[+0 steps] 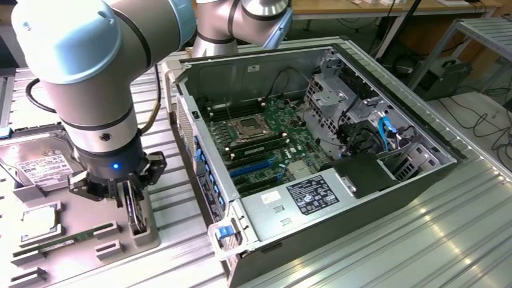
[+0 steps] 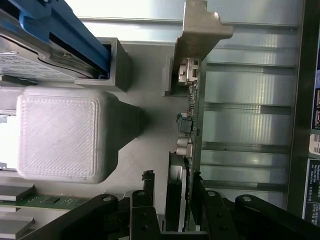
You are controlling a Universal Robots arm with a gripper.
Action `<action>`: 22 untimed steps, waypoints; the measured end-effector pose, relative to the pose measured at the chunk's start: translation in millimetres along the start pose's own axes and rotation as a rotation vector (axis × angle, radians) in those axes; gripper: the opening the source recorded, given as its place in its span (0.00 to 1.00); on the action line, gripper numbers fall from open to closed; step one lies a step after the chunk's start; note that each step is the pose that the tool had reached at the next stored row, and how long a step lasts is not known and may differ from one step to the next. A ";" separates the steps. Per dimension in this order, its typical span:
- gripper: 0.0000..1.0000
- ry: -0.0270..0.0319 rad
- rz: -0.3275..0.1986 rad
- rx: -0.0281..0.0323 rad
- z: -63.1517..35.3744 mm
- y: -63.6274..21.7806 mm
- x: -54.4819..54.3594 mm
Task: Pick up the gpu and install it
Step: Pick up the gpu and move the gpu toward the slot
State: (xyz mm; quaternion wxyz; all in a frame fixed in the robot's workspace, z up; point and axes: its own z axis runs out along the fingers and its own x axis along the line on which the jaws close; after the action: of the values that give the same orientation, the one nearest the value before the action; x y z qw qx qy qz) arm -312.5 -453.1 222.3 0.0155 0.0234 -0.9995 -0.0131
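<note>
Arm: I see the Universal Robots arm reaching down at the exterior view's left, over the grey parts holder (image 1: pixel 153 239).
Gripper: the gripper (image 1: pixel 133 206) is lowered onto the holder; in the wrist view the gripper (image 2: pixel 172 184) has a finger on each side of the card.
Tool state: I read it as partly open. One finger sits against the green board and I see a light gap at the other, so it is not clamped.
GPU: the gpu (image 1: pixel 140 225) stands on edge in its holder slot, near the case. The wrist view shows the gpu (image 2: pixel 194 116) edge-on, with its silver bracket (image 2: pixel 198 30) at the end away from the gripper.
Holder contents: a hard drive (image 1: pixel 36 163) lies at the far left and a RAM stick (image 1: pixel 57 242) lies nearer.
Computer case (image 1: pixel 320 231): it lies open at the exterior view's centre on the ribbed metal table (image 1: pixel 424 240), motherboard (image 1: pixel 268 141) exposed.
</note>
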 end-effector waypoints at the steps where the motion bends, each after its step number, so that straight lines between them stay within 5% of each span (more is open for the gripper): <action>1: 0.40 0.0000 0.001 0.0000 0.3 0.0 0.0; 11: 0.38 -0.0001 0.003 0.0025 1.6 -0.1 -1.2; 13: 0.28 0.0002 0.003 0.0030 1.7 -0.1 -1.5; 22: 0.28 0.0002 0.003 0.0030 1.8 -0.2 -1.6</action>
State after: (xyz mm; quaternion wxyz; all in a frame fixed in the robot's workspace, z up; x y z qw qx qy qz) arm -310.9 -453.2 220.5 0.0155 0.0218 -0.9996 -0.0116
